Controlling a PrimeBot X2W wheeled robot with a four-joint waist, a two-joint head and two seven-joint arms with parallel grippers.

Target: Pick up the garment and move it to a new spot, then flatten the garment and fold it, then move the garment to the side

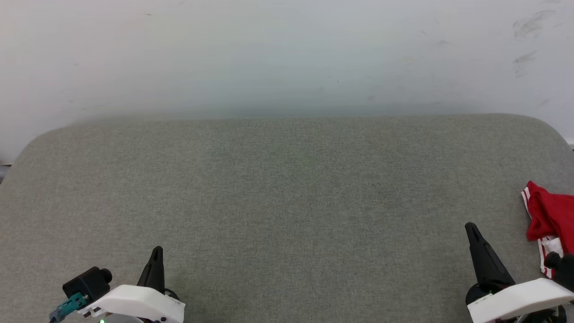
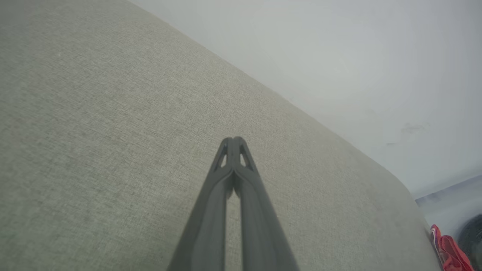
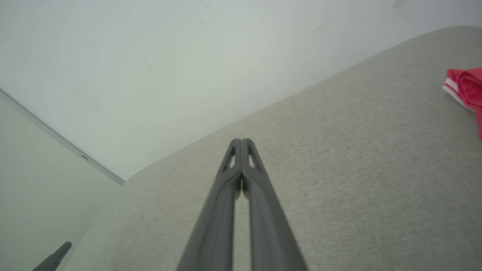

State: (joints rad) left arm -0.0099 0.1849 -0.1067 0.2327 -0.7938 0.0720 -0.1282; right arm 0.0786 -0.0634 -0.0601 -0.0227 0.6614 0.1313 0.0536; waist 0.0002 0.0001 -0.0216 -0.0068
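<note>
Both the left fingers [image 2: 209, 218] and right fingers [image 3: 218, 218] are closed, empty; the garment [image 1: 549, 213] shows red-and-white striped trim.

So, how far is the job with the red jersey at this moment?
Nothing looks done yet: the red jersey lies bunched at the right edge of the grey padded surface, neither flat nor folded. Nothing is in hand: left gripper and right gripper are shut and empty, apart from it. Left: pick it up, move, flatten, fold, set aside.
</note>
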